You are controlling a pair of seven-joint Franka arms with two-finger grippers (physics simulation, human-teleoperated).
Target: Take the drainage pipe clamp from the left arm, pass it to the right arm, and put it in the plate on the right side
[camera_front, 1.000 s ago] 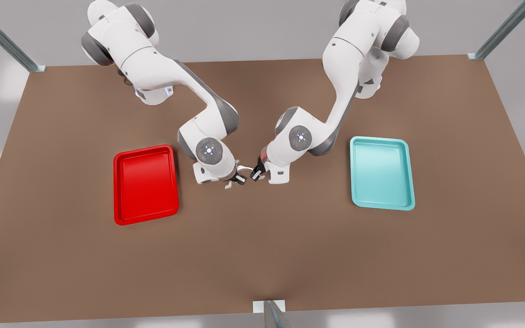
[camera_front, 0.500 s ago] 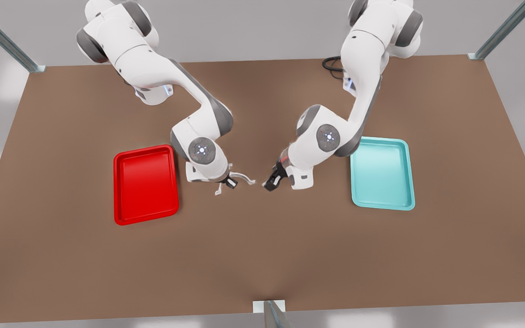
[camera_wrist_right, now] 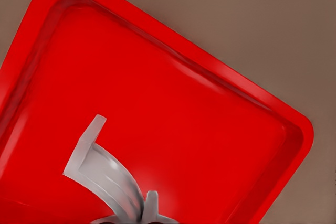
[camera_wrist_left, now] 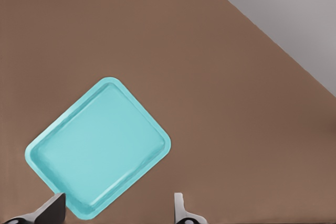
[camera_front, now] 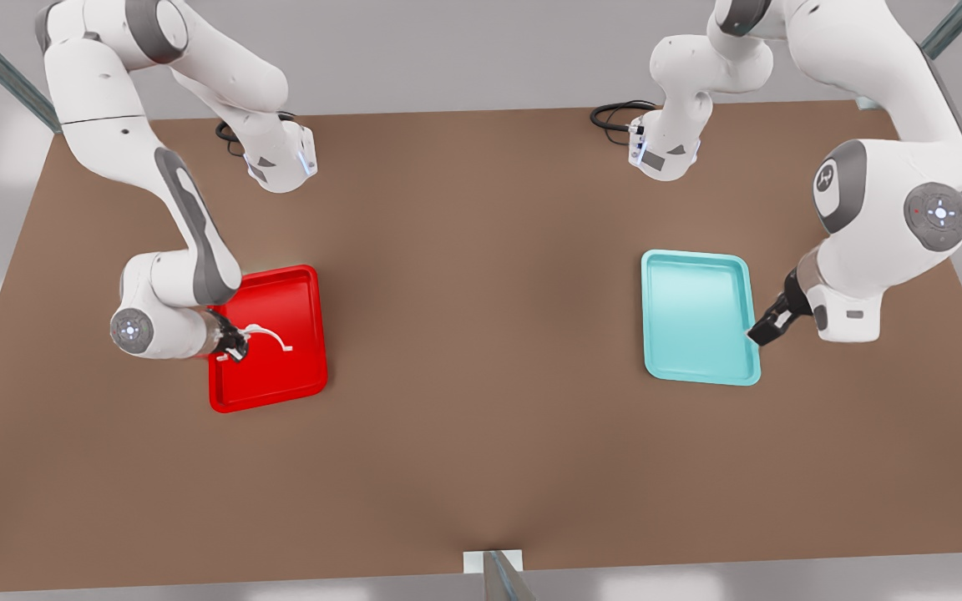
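Surface (camera_front: 481, 434) first: a wide brown matte top carrying two trays well apart, with a white jointed arm reaching down over each. The right arm (camera_front: 189, 217), on the front view's left, bends low over the glossy red rectangular plate (camera_front: 235, 388) with its low raised rim. The left arm (camera_front: 890, 225), on the front view's right, waits beside the teal rectangular tray (camera_front: 731, 371).

The right tool (camera_front: 235, 344) is clamped on one end of the small white half-circle drainage pipe clamp (camera_front: 270, 335), which arches out above the plate's floor; the right wrist view shows the strap (camera_wrist_right: 102, 169) hanging over the red base, and whether its free foot touches cannot be told. The left tool (camera_front: 765, 328) holds nothing, its fingers (camera_wrist_left: 178, 208) spread apart.

Handover looks finished, so placing is the step in hand. The next move calls for a short descent, then parting the fingers so the strap settles inside the rim.
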